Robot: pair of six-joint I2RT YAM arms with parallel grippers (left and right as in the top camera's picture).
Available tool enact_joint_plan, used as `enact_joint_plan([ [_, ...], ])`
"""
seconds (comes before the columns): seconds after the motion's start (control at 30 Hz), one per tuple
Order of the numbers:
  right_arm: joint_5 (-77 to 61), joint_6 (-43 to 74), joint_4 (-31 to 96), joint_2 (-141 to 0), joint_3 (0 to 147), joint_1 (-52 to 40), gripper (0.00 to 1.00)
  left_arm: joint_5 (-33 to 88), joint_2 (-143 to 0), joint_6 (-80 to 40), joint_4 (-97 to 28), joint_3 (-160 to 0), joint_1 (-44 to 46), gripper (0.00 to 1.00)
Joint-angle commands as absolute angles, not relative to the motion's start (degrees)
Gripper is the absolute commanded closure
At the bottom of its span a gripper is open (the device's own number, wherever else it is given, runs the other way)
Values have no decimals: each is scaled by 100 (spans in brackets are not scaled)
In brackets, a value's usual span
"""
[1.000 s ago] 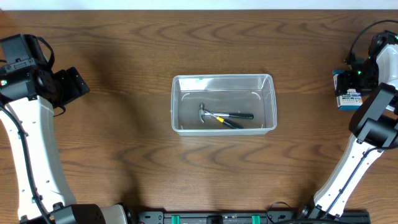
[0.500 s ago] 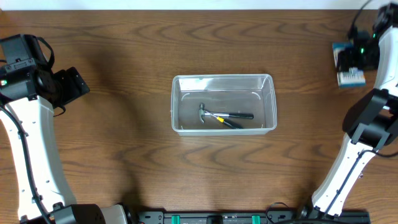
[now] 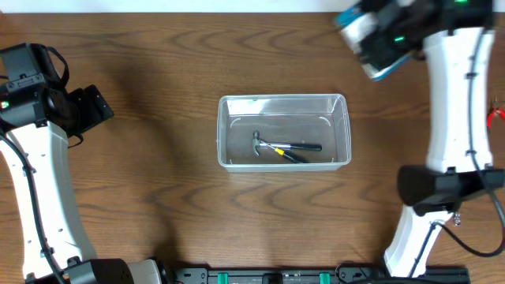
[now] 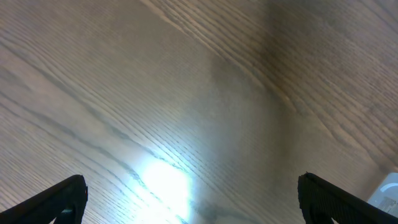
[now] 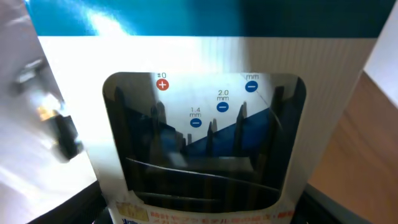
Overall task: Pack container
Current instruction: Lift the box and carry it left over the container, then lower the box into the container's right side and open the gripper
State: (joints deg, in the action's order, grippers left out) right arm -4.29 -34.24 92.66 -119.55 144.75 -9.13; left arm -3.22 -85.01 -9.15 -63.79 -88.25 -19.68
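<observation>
A: Container (image 3: 282, 98) at the centre of the table (image 3: 158, 205), long axis left-right. Which arm?
B: The right gripper (image 3: 377, 41), clamped on the blue-and-white box (image 5: 205, 59), hangs beyond its far right corner. The left gripper (image 4: 196, 198), jaws apart and empty, is farther off.

The desk (image 3: 158, 166) is of dark brown wood with a wavy grain that runs from left to right. The container (image 3: 282, 97) stands directly on it, about in the middle, with its long sides parallel to the far edge of the desk. At the right border a small red thing (image 3: 495, 116) lies on the wood, well apart from the container; it is cut off and I cannot tell what it is. A black rail (image 3: 268, 276) runs along the near edge. In the left wrist view the bare wood carries a bright reflection (image 4: 165, 183).
</observation>
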Motion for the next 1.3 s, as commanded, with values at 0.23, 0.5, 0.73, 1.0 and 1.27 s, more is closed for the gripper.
enact_joint_plan([
  [0.23, -499, -4744, 9690, -11907, 13959, -2523, 24, -370, -8455, -882, -6381, -8917, -1981, 2],
  [0.5, -497, -5175, 9275, -11907, 12534, -2978, 24, -370, -8455, -882, -6381, -8917, -1981, 2],
  [0.73, -497, -5238, 8750, -11907, 11542, -3020, 22, -370, -8455, -882, -6381, -8917, -1981, 2],
  [1.0, -495, -5238, 8162, -11915, 10761, -3017, 18, -373, -8455, -882, -6381, -8917, -1981, 2],
  [1.27, -493, -5236, 7406, -11917, 10016, -3017, 16, -370, -8455, -882, -6381, -8917, -1981, 2],
])
